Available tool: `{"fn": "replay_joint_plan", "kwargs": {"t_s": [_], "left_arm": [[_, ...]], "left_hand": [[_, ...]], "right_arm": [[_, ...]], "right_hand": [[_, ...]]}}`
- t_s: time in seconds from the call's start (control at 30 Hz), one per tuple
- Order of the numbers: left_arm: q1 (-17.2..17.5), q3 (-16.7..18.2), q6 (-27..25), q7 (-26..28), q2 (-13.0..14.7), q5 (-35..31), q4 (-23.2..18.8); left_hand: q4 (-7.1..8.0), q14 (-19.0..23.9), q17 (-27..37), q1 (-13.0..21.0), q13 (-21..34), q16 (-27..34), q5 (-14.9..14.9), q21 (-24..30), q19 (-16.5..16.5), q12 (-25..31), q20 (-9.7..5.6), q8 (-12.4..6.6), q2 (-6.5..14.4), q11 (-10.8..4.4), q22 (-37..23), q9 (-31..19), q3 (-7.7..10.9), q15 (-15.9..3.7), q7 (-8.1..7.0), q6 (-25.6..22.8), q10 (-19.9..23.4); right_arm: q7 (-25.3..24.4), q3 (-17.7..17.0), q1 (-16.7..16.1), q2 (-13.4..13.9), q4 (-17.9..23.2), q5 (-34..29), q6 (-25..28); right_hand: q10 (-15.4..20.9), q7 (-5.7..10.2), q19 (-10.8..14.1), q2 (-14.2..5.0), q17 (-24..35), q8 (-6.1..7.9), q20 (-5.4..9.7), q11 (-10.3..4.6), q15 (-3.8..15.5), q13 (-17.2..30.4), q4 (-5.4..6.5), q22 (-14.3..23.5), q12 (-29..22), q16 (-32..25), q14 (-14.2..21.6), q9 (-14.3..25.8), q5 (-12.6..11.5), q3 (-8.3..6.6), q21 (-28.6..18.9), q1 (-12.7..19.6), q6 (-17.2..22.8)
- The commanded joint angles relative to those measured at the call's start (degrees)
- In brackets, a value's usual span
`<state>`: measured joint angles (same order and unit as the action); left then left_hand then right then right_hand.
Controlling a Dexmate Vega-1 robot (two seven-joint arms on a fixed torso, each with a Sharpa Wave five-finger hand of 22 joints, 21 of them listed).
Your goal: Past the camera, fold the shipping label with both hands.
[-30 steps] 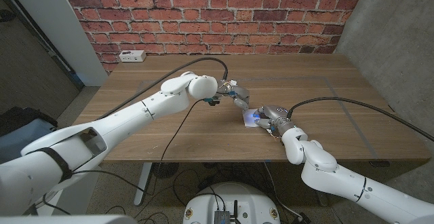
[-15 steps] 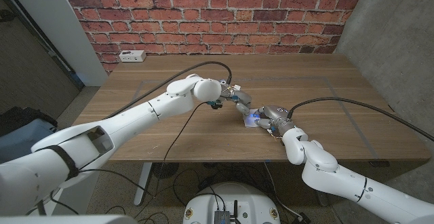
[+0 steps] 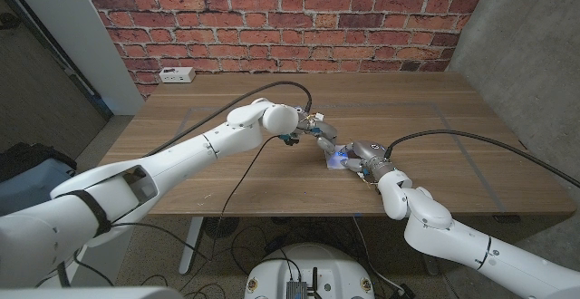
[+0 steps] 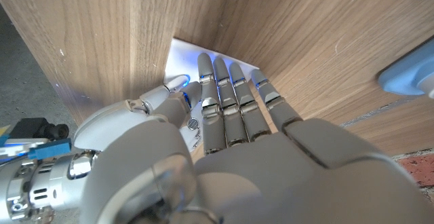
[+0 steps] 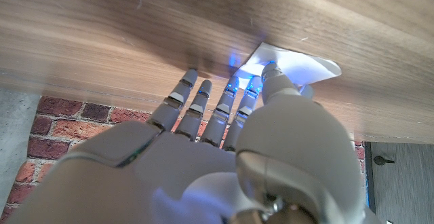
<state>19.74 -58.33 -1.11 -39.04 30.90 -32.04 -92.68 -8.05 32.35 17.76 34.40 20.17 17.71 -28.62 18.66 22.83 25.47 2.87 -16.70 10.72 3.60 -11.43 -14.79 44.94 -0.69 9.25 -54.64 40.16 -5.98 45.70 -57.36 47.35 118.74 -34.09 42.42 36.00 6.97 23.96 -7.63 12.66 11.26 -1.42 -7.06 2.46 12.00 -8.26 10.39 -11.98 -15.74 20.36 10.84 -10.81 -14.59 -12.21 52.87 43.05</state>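
**Both hands on the shipping label at mid-bench**

The right arm comes in from the near right corner, and the right hand [image 3: 364, 160] sits a little in from the near edge of the wooden bench [image 3: 181, 168], about midway along it. Its fingers [image 5: 224, 105] reach out over the wood with their tips lit blue. In the right wrist view the thumb lies on the white shipping label [image 5: 298, 66], with the neighbouring fingertips at the label's edge. Whether the thumb and a finger pinch the paper or only press it down cannot be told.

The shipping label [image 3: 336, 157] lies on the bench between the two hands, small and white, just beyond the right hand's fingers. One end of it curls up off the wood in the right wrist view.

Just past the label is the left hand [image 3: 319, 132], on an arm that crosses the bench from the near left corner. In the left wrist view its fingers [image 4: 227, 102] stretch side by side with their tips on the label [image 4: 186, 58], and the thumb comes in beside them at the paper's edge. A true grip is not plain here either.

At the far left corner of the bench lies a small white box, with a red brick wall [image 3: 299, 18] behind it.
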Motion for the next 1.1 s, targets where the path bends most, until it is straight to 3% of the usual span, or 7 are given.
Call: {"fn": "replay_joint_plan", "kwargs": {"t_s": [0.03, 0.2, 0.3, 0.47, 0.83, 1.1], "left_arm": [[0.27, 0.05, 1.18, 1.54, 0.51, 1.12, 0.22], [2.44, 2.37, 5.11, 7.63, 2.59, 1.39, -2.49], [2.75, 2.84, 6.40, 8.24, 2.86, 1.48, -2.92], [3.60, 3.82, 8.40, 9.81, 3.34, 1.74, -3.30], [2.94, 3.59, 8.75, 7.09, 2.42, 1.75, -2.12], [1.56, 2.33, 8.41, 4.67, 1.17, 1.05, -0.61]], "left_hand": [[0.61, 0.35, 0.63, -0.03, 0.41, 0.58, -0.38, 0.37, 0.69, 0.52, 0.23, 0.07, 0.32, 0.16, 0.05, -0.41, 0.09, 0.28, 0.54, -0.31, 0.05], [0.59, -0.28, 1.25, 0.18, 0.77, 0.61, -0.36, -0.24, -0.87, 0.64, -0.18, 0.21, 0.44, -0.41, 0.15, -0.72, -0.14, 0.18, 0.20, -0.07, -0.27], [0.38, 0.43, 1.98, 0.51, 1.11, 1.34, -0.22, -0.29, -1.18, 1.17, -0.32, 0.04, 0.44, -1.01, 0.09, -0.99, -0.54, -0.37, -0.41, -0.49, 0.29], [-0.06, 2.15, 3.81, 1.16, 2.11, 3.22, 0.25, -0.15, -1.48, 2.71, -0.30, -0.58, 0.34, -1.23, -0.20, -1.68, -1.75, -0.38, -0.05, -2.03, 1.74], [-1.39, 6.67, 8.81, 3.55, 5.63, 9.44, 1.18, 1.37, -0.32, 7.27, -0.90, -2.82, 0.10, -0.17, -1.27, -4.40, -4.18, -0.11, 0.61, -6.04, 6.92], [-1.73, 8.43, 9.96, 4.44, 7.81, 11.44, 0.95, 2.77, 1.19, 9.08, -0.94, -4.08, -0.55, -0.29, -1.94, -6.14, -4.26, 0.09, 0.86, -7.76, 8.35]], "right_arm": [[0.64, 0.28, 0.60, -0.06, -0.32, 0.01, 0.01], [0.72, 0.42, 0.88, -0.33, -0.63, 0.02, 0.14], [0.75, 0.54, 1.11, -0.43, -0.85, -0.02, 0.01], [0.81, 0.70, 1.39, -0.67, -1.06, -0.06, 0.09], [1.04, 0.87, 1.88, -1.01, -1.25, 0.05, 0.36], [0.67, 0.64, 1.68, -0.97, -1.23, 0.48, 0.35]], "right_hand": [[-0.11, 0.14, 0.16, -0.07, 0.10, 0.06, -0.02, -0.14, 7.10, 0.06, -0.09, 0.13, 0.22, -0.38, 0.57, 0.13, 0.04, 0.25, -0.07, 0.23, 0.08], [-0.02, 0.05, 0.17, -0.11, 0.10, 0.06, -0.04, -0.26, 7.20, 0.05, -0.10, 0.13, 0.19, -0.42, 0.63, 0.13, 0.02, 0.29, -0.08, 0.26, 0.05], [-0.20, 0.04, 0.16, -0.12, 0.11, 0.06, -0.04, -0.25, 7.14, 0.05, -0.09, 0.13, 0.27, -0.43, 0.62, 0.13, 0.02, 0.33, -0.07, 0.26, 0.04], [-0.08, 0.06, 0.16, -0.08, 0.10, 0.03, -0.04, -0.04, 7.10, 0.05, -0.11, 0.13, 0.22, -0.45, 0.65, 0.13, 0.02, 0.37, -0.07, 0.28, -0.03], [-0.27, 0.09, 0.13, -0.13, 0.13, 0.00, -0.03, -0.26, 7.14, 0.04, -0.05, 0.13, 0.29, -0.49, 0.65, 0.12, 0.01, 0.49, -0.06, 0.23, -0.15], [-0.39, 0.09, 0.16, -0.15, 0.14, -0.03, -0.03, 0.00, 7.12, 0.03, -0.04, 0.13, 0.33, -0.52, 0.66, 0.13, 0.01, 0.56, -0.07, 0.23, -0.27]]}}
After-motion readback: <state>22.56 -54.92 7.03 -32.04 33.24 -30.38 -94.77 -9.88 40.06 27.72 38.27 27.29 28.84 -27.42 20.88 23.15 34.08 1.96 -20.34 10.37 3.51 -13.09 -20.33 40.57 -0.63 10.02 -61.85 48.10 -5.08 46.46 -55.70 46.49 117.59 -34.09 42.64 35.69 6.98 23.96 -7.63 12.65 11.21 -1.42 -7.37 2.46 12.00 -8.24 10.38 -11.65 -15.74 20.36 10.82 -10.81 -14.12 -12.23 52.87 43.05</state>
